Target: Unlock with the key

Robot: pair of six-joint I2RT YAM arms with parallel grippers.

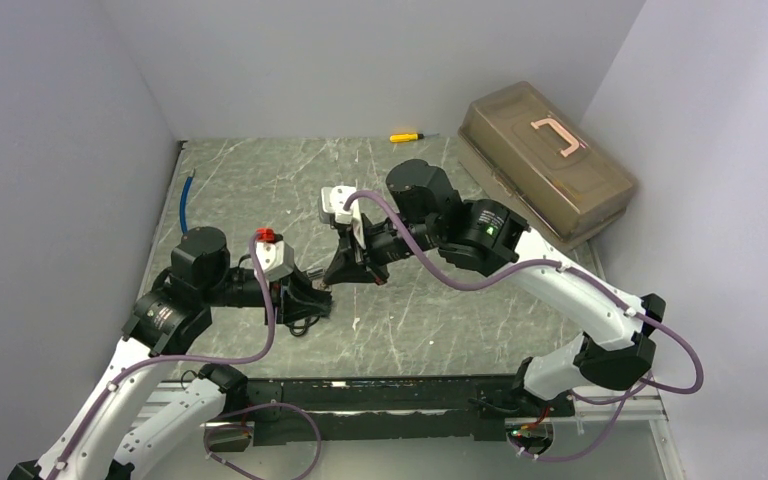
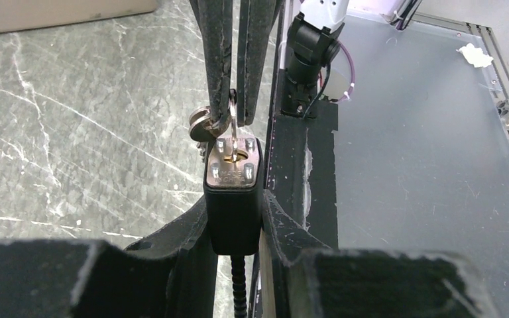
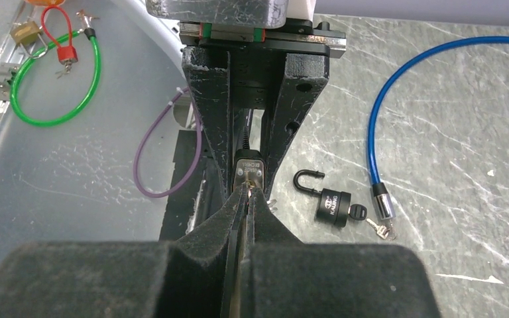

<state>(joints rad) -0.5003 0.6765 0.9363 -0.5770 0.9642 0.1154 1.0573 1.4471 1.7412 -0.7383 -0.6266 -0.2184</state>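
A: Need padlock (image 2: 233,199) posn first.

B: Sits clamped by its black body in left gripper (image 2: 235,215), held above table (image 1: 260,180), nr near edge, left of mid. Faces keyway end away from left fingers, twd right arm.

A: And key (image 2: 234,132)?

B: Seated in keyway. Pinched at the bow by right gripper (image 3: 246,193), closed tight on it. Spare key (image 2: 199,126) hanging just beside, prob on same ring.

A: Axis?

B: Runs straight thru lock body, key and right fingers, one line from left gripper to right. So prob calls for a twist abt that line by right wrist, w/ left only bracing.

A: Nearer arm?

B: In contact on both sides already: right on key, left on body. No reach needed.

A: Risks?

B: Maybe thin bow slipping in pads, or body rolling in left grip w/ the twist. Can't tell shackle state: hidden. Only ribbed black cable (image 2: 238,291) seen leaving far end of body.

A: Further out?

B: Small black padlock (image 3: 331,205) lying on table, shackle open, nr end of blue cable (image 3: 374,159). Toolbox (image 1: 545,160) at far right corner, yellow screwdriver (image 1: 405,137) by far edge.
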